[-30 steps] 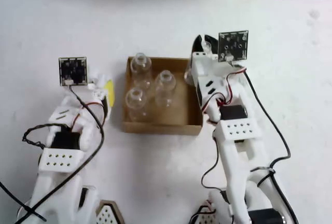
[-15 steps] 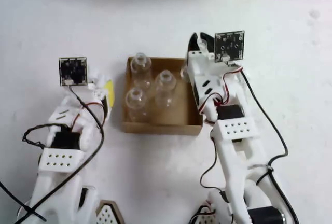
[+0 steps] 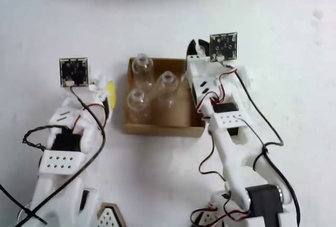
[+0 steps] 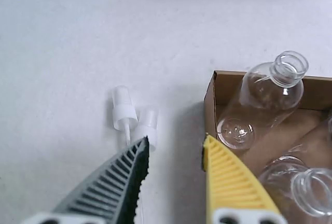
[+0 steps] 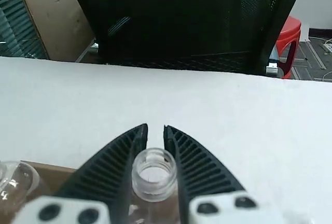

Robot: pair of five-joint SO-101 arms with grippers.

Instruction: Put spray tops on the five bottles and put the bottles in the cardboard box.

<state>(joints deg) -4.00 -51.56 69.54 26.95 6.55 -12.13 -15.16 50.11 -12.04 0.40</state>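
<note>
The cardboard box point(image 3: 157, 129) sits at the table's middle with three clear bottles point(image 3: 142, 67) standing in it, their necks bare. My right gripper point(image 3: 195, 48) hangs over the box's far right corner, shut on the neck of another clear bottle point(image 5: 152, 176) that has no top. To the left of the box, my left gripper point(image 4: 174, 141) stands open low over the table, one finger grey and one yellow. Two white spray tops point(image 4: 124, 113) lie on the table just beyond its fingertips, close to the box's corner point(image 4: 209, 95).
White table all around the box, with bare room at the far side and far right. A black mesh chair point(image 5: 181, 22) and a red stool point(image 5: 290, 32) stand beyond the table's far edge. Cables trail along both arms.
My right arm has shifted left with the bottle, from beside the box's right wall to over its far right corner. The left arm and the spray tops have stayed put.
</note>
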